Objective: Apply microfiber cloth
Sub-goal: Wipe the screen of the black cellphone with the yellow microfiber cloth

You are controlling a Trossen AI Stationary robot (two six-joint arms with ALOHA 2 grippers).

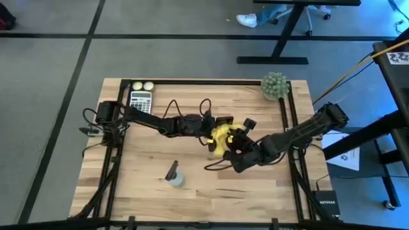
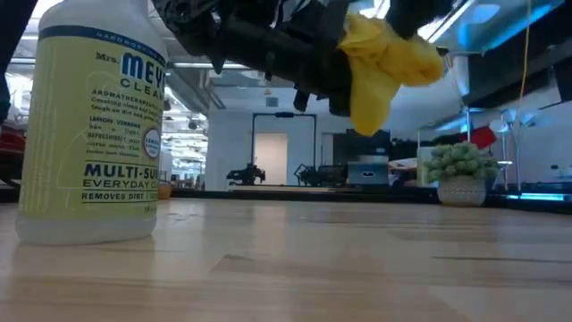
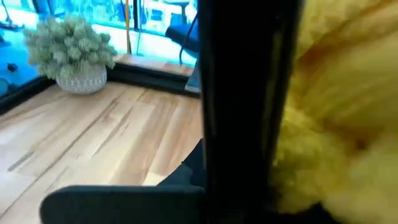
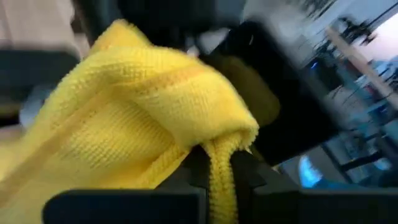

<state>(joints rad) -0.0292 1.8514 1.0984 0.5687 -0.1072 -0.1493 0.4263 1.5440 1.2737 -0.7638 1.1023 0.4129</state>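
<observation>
The bright yellow microfiber cloth (image 1: 222,135) hangs bunched above the middle of the table, well clear of the wood in the low view (image 2: 384,63). My right gripper (image 1: 235,145) comes from the right and is shut on it. My left gripper (image 1: 214,128) reaches in from the left and is shut on a black smartphone (image 3: 249,93). The phone shows as a dark slab straight ahead in the left wrist view. The cloth (image 3: 336,124) lies against the phone's one side. The phone (image 4: 292,93) shows dark behind the cloth in the right wrist view. My left gripper has the smartphone between its fingers. One finger (image 3: 124,202) shows beside the slab, and the cloth hides the other. The phone stands on edge, lifted clear of the table. My right gripper pinches a narrow folded ridge of the cloth (image 4: 221,168) between its two fingers. The rest of the cloth (image 4: 143,118) bulges slack beyond the fingers and lies against the phone. The cloth is clear of the table.
A spray bottle (image 1: 174,176) stands toward the near side, large at the left of the low view (image 2: 85,125). A potted plant (image 1: 275,85) sits at the far right corner. A calculator (image 1: 140,100) and two balls (image 1: 142,85) lie at the far left.
</observation>
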